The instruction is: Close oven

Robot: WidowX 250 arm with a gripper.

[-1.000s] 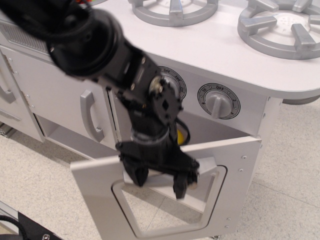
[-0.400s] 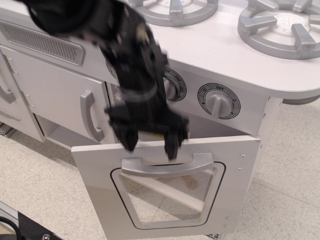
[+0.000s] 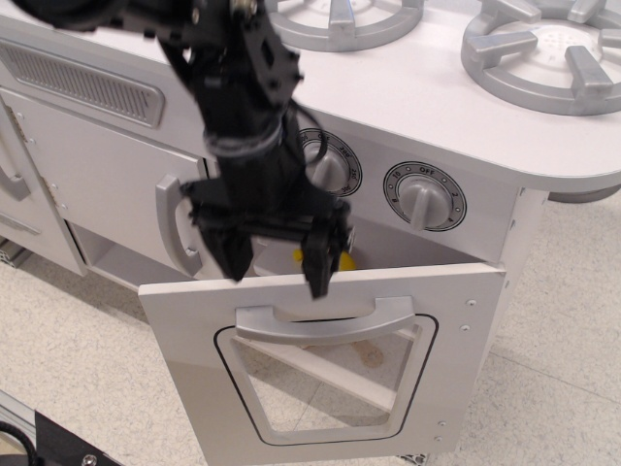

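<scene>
The white oven door (image 3: 184, 335) hangs partly open, swung out from the toy kitchen. It has a rounded clear window (image 3: 325, 383) outlined in black and a horizontal grey handle (image 3: 325, 322). My black gripper (image 3: 277, 272) is open and empty. It hovers just above the door's top edge, with its fingertips (image 3: 318, 280) pointing down. A yellow object (image 3: 340, 260) shows inside the oven behind the gripper.
A plain white cabinet door with a vertical grey handle (image 3: 173, 228) stands left of the oven. Two grey knobs (image 3: 423, 197) sit above the oven opening. Grey stove burners (image 3: 543, 49) are on the counter top. Speckled floor lies below.
The gripper rose from in front of the door's window to above the door's top edge and shifted left. The door swung a little toward closed and has held since.
</scene>
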